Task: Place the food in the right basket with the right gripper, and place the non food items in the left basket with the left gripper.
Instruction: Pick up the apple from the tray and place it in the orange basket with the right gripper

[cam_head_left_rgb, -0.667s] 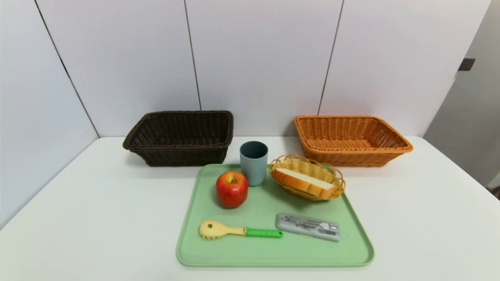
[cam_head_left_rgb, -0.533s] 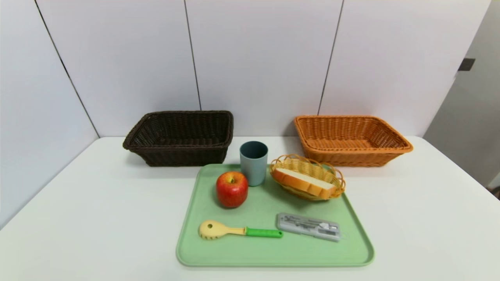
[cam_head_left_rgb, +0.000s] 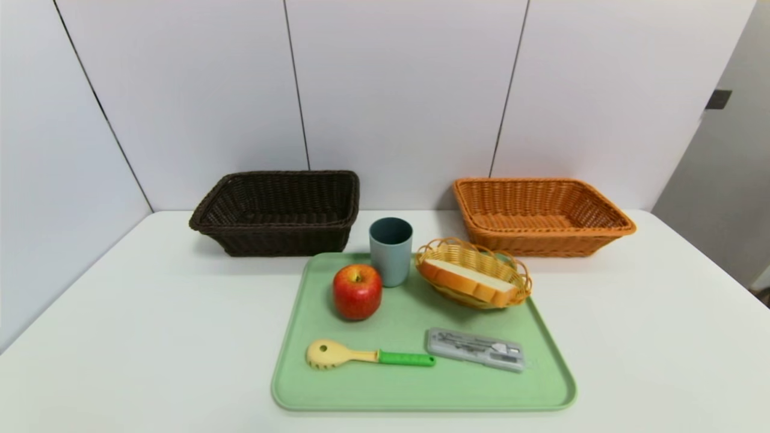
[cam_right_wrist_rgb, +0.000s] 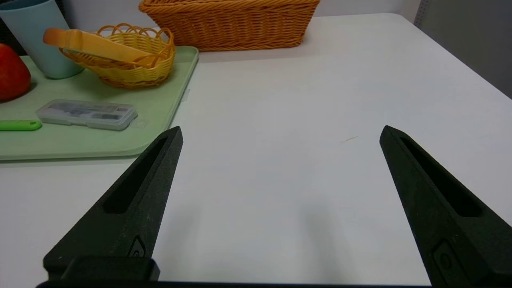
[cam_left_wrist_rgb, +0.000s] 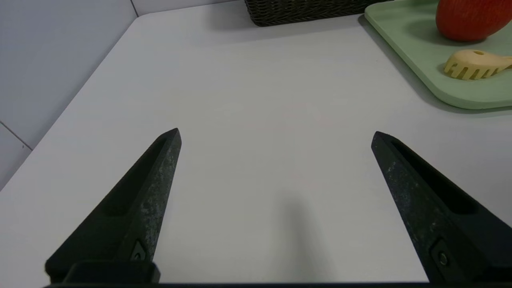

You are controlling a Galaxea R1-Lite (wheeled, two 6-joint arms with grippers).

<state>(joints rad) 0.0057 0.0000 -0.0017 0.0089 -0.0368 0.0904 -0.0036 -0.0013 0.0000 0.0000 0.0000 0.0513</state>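
Both arms parked low at the table's near edge; left gripper [cam_left_wrist_rgb: 276,136] and right gripper [cam_right_wrist_rgb: 280,132] spread wide, empty; apple [cam_head_left_rgb: 357,291] on tray [cam_head_left_rgb: 421,391], ahead, between them; bread [cam_head_left_rgb: 469,279] nearer right gripper.

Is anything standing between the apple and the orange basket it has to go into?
Yes. In the head view the blue cup and the small wicker basket holding the bread slice stand on the tray between the apple and the orange basket.
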